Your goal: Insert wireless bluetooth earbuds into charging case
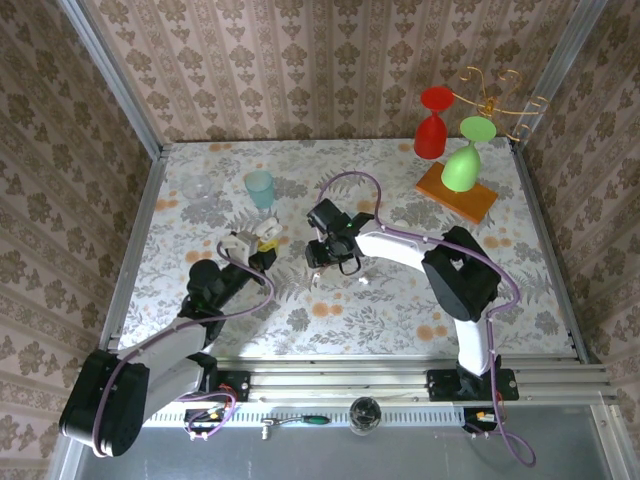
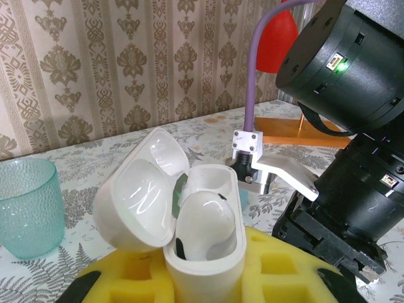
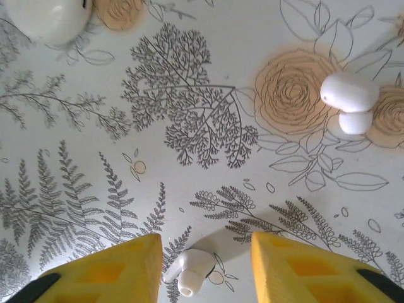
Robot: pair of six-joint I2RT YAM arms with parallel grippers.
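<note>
Right wrist: right claw (image 3: pixel 205 259) open around earbud (image 3: pixel 189 273)
Left claw (image 2: pixel 202 281): squeezing case (image 2: pixel 142 196)
Risk: crooked pinch, earbud skids away

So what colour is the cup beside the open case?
The cup is pale see-through teal, best seen in the left wrist view.

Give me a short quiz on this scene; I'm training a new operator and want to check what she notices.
1. True or false: the case held in the left gripper has its lid closed.
2. What lies on the table between the right gripper's open fingers? A) an earbud B) a cup C) a wine glass
3. How many earbuds sit in the case?

Key: 1 false; 2 A; 3 none, and both slots look empty.
</note>
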